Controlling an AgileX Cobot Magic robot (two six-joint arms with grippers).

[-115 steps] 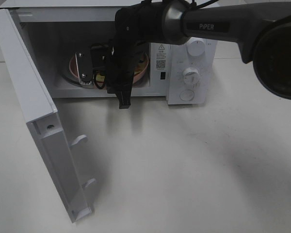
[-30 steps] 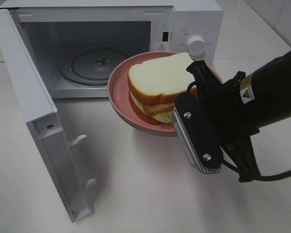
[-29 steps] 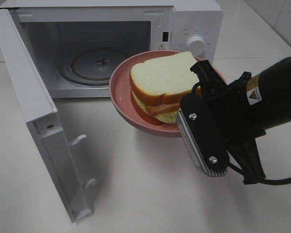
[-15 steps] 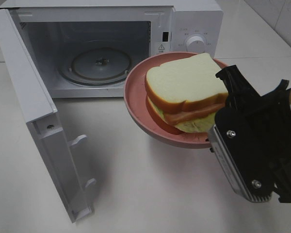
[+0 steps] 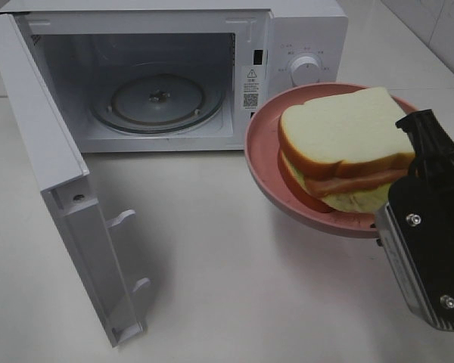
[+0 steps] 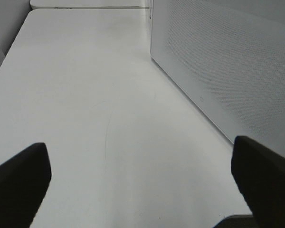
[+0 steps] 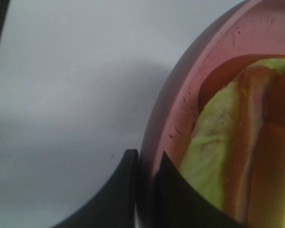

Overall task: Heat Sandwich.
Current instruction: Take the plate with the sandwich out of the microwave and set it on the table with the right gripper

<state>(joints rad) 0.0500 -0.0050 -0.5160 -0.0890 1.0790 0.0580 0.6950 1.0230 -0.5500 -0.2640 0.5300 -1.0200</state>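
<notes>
Exterior high: right gripper (image 7: 145,190) pinches pink plate (image 5: 266,170) rim, sandwich (image 5: 340,147) on it, microwave (image 5: 166,68) at 10 o'clock. Left gripper (image 6: 142,178) wide, empty.

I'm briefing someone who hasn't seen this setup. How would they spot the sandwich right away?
Find the white microwave with its door swung open. Right of its opening, in front of its dials, the right gripper holds a round pink plate by the rim. The sandwich lies on it: thick white bread, brown and pale green filling.
</notes>
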